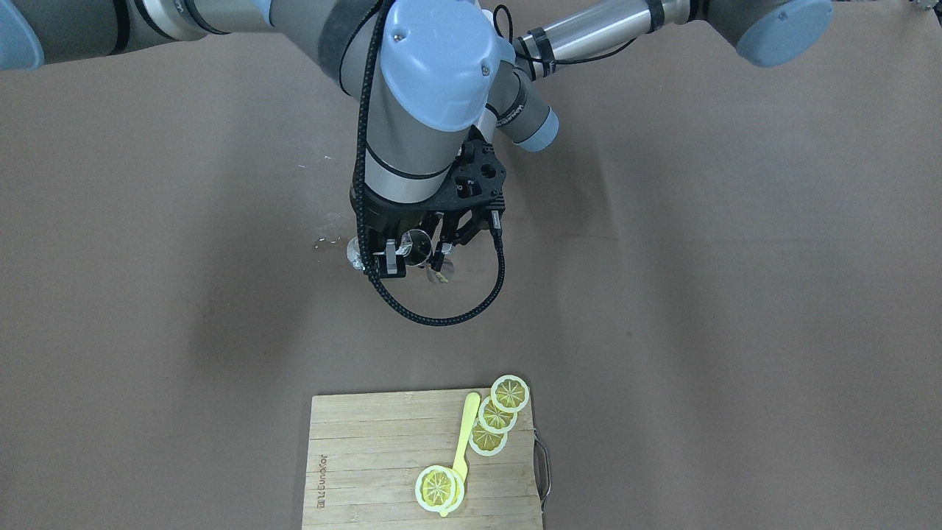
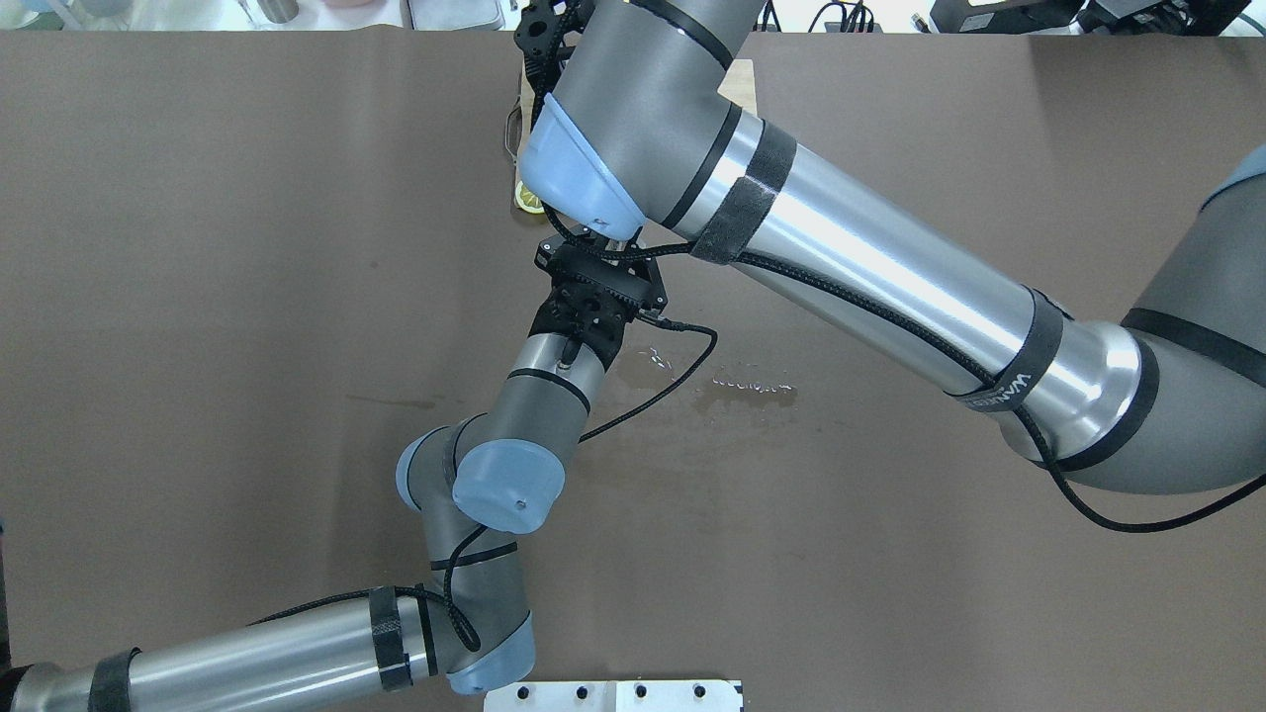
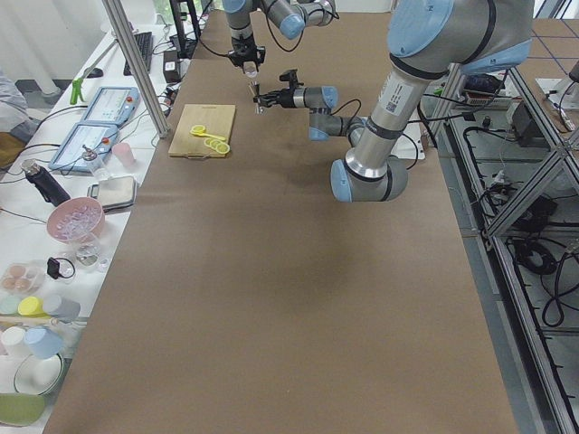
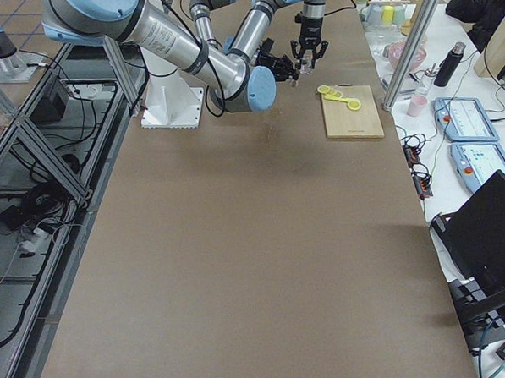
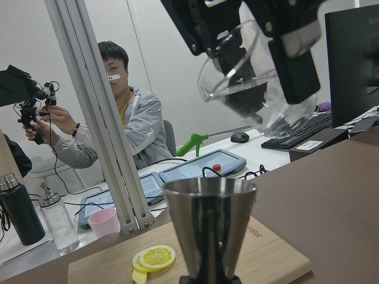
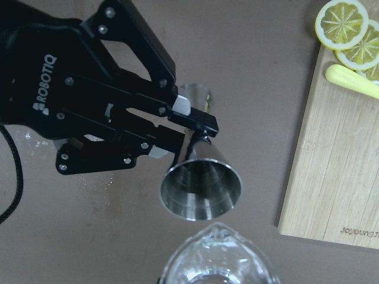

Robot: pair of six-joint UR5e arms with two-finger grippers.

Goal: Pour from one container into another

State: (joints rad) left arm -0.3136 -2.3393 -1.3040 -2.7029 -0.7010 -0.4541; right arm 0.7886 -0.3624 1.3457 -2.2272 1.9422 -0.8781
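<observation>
A steel double-cone jigger (image 6: 201, 186) stands upright with its mouth open upward, and my left gripper (image 6: 190, 135) is shut on its narrow waist. In the left wrist view the jigger (image 5: 210, 228) fills the lower centre. Just above it hangs a clear glass pouring cup (image 5: 243, 77), tilted with its spout toward the jigger. My right gripper (image 1: 377, 258) is shut on that glass cup (image 1: 359, 254). Its spout (image 6: 216, 234) sits above the jigger's rim. No stream shows. Overhead, the right arm hides both vessels.
A wooden cutting board (image 1: 353, 471) with lemon slices (image 1: 509, 393) and a yellow spoon (image 1: 464, 434) lies at the operators' side. Spilled drops (image 2: 742, 381) wet the brown table beside the left wrist. An operator (image 5: 118, 112) sits beyond the table's edge.
</observation>
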